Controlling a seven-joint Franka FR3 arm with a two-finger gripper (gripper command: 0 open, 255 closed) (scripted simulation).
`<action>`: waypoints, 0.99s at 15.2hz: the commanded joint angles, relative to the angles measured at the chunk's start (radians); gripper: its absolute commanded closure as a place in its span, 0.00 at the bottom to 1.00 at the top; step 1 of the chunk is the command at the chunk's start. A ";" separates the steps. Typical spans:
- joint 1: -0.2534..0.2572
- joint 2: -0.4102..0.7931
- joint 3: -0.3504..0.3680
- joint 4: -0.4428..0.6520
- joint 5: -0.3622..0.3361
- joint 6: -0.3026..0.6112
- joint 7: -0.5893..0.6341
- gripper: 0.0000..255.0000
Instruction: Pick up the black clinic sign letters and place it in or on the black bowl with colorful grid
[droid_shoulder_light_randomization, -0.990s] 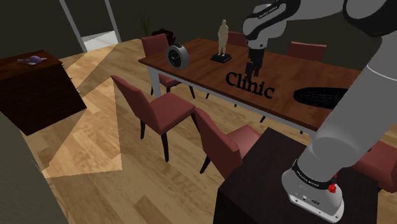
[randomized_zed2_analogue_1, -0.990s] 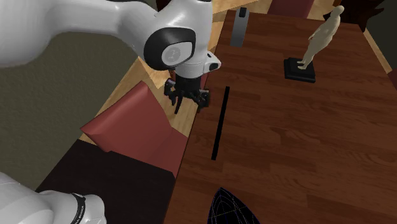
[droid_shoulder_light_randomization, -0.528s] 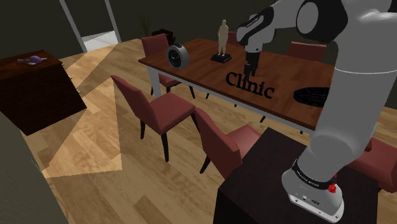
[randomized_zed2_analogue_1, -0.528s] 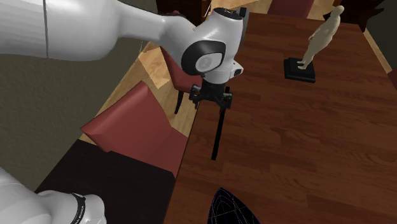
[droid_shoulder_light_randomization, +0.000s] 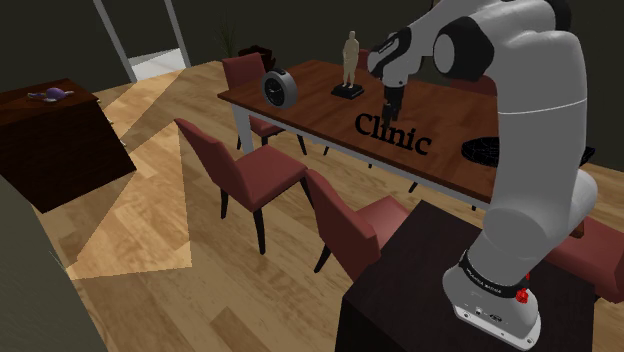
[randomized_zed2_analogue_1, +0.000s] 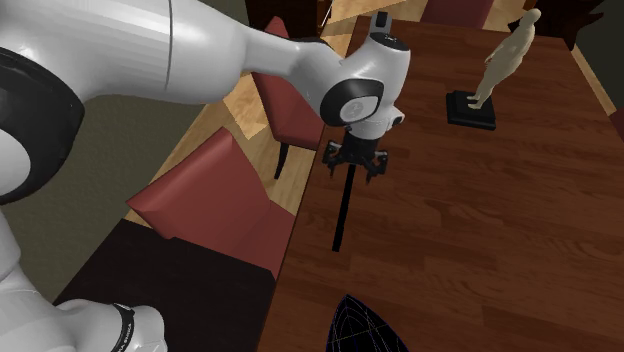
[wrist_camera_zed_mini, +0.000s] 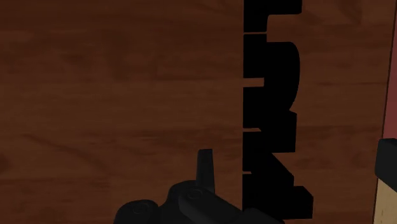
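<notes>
Since a moment ago the arm has been swinging in from the chair side, and now the gripper is hanging over the table - right above one end of the sign. Its fingers are pointing down and standing apart, not touching anything. In the wrist view one finger is showing just beside the black letters.

The sign is standing on its edge on the brown table, near the side where the red chairs are sitting. It is reading "Clinic" in the shoulder view. The gripper is hovering over the end far from the bowl.

The bowl is sitting on the table past the sign's other end - well apart from the gripper. A small statue and a round clock are standing farther along the table.
</notes>
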 joint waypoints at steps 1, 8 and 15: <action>-0.005 0.017 0.004 -0.003 0.007 0.018 -0.006 0.00; -0.007 0.033 0.009 -0.028 0.017 0.059 -0.012 0.00; -0.007 0.033 0.009 -0.028 0.017 0.059 -0.012 1.00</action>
